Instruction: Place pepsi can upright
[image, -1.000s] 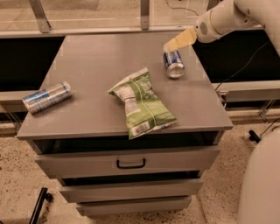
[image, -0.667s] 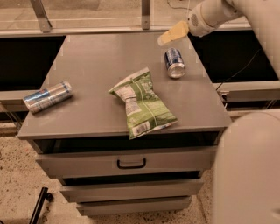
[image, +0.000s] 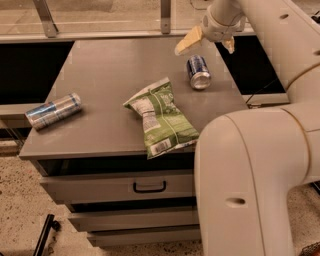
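The pepsi can (image: 198, 71) is short and dark blue with a silver top. It lies on its side at the right rear of the grey cabinet top (image: 110, 75), with its top facing the front. My gripper (image: 208, 44) hovers just behind and above the can, with its pale fingers (image: 188, 41) spread to either side. The gripper is open, empty and not touching the can.
A green chip bag (image: 162, 117) lies mid-table near the front edge. A slim silver and light-blue can (image: 53, 110) lies on its side at the left edge. Drawers with a black handle (image: 149, 187) are below. My arm's bulky links (image: 250, 175) fill the right foreground.
The gripper has moved left and now sits over the rear of the pepsi can. The arm's body has swung in at the right foreground. The can, bag and other can have not moved.
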